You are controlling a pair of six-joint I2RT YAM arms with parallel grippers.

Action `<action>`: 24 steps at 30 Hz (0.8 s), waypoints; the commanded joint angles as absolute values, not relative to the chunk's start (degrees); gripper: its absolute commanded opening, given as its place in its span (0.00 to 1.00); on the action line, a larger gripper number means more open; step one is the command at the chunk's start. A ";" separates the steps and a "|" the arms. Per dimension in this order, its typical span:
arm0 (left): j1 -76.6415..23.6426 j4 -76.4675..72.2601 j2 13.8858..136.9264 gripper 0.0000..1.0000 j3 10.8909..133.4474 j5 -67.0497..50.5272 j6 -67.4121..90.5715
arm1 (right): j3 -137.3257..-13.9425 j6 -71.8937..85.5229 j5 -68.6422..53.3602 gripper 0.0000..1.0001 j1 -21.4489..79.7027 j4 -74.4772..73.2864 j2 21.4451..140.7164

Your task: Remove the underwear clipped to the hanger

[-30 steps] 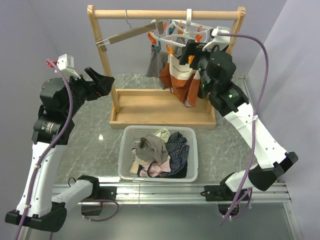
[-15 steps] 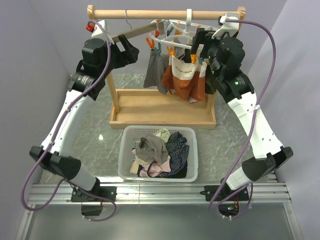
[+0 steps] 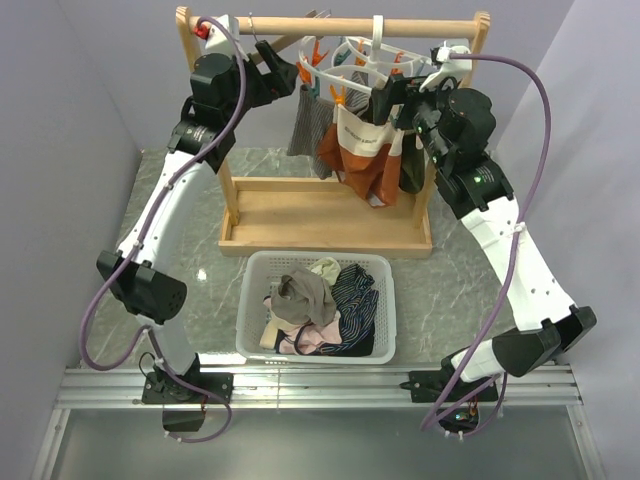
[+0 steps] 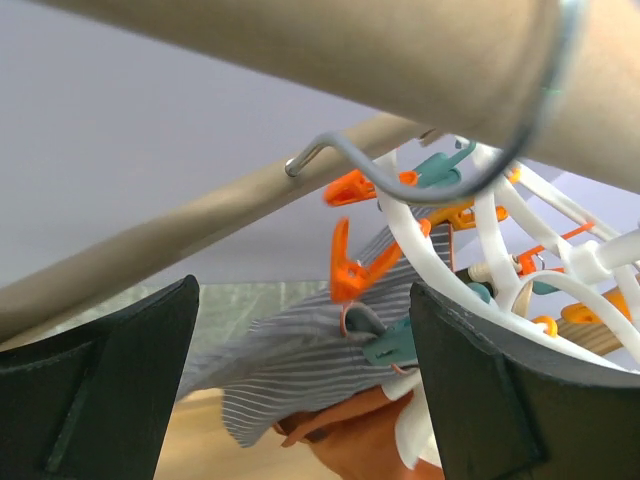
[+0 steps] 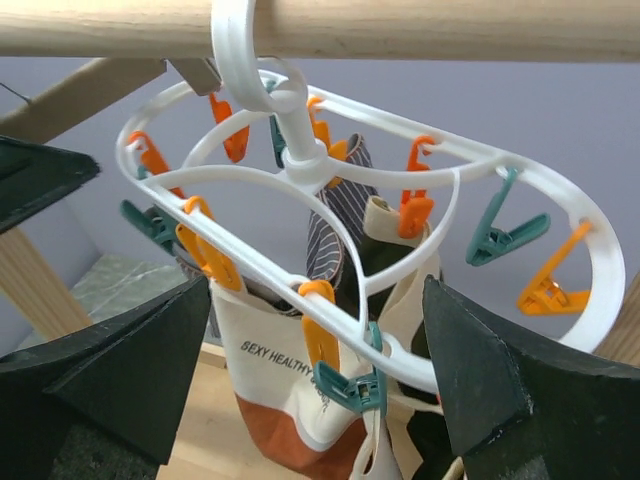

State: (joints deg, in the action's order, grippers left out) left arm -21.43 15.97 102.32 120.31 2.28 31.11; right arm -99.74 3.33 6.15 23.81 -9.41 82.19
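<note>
The white hanger (image 3: 362, 62) hangs by its hook from the rack's top rod, with orange and teal pegs around its rings. Clipped under it is the underwear: a grey pin-striped piece (image 3: 312, 125), a cream and rust-orange piece (image 3: 360, 150) and a dark olive piece (image 3: 411, 165). My left gripper (image 3: 287, 82) is open at the hanger's left end, and the striped piece (image 4: 300, 350) shows between its fingers, untouched. My right gripper (image 3: 387, 98) is open at the right side, facing the hanger (image 5: 300, 170) and the cream piece (image 5: 270, 370). Neither gripper holds anything.
The wooden rack has a top rod (image 3: 330, 27) and a flat base tray (image 3: 325, 215). A white basket (image 3: 250, 290) holding several cloth pieces stands in front of it. A wire hook (image 4: 420, 180) of a wooden hanger hangs on the rod by my left gripper.
My left arm has moved in sideways to the rack's top left, beside the hanger. My right gripper has shifted a little beside the hanger.
</note>
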 commanded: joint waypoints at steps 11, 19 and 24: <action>-28.37 -2.62 89.48 0.92 104.07 4.30 41.76 | -100.99 2.55 1.76 0.93 24.08 -7.73 81.21; -31.46 -12.21 90.61 0.95 103.18 -2.63 43.77 | -101.25 1.06 1.67 0.94 23.91 -8.00 81.48; -31.38 5.02 90.62 0.88 107.56 11.01 46.49 | -100.29 0.53 1.50 0.95 23.73 -8.35 80.42</action>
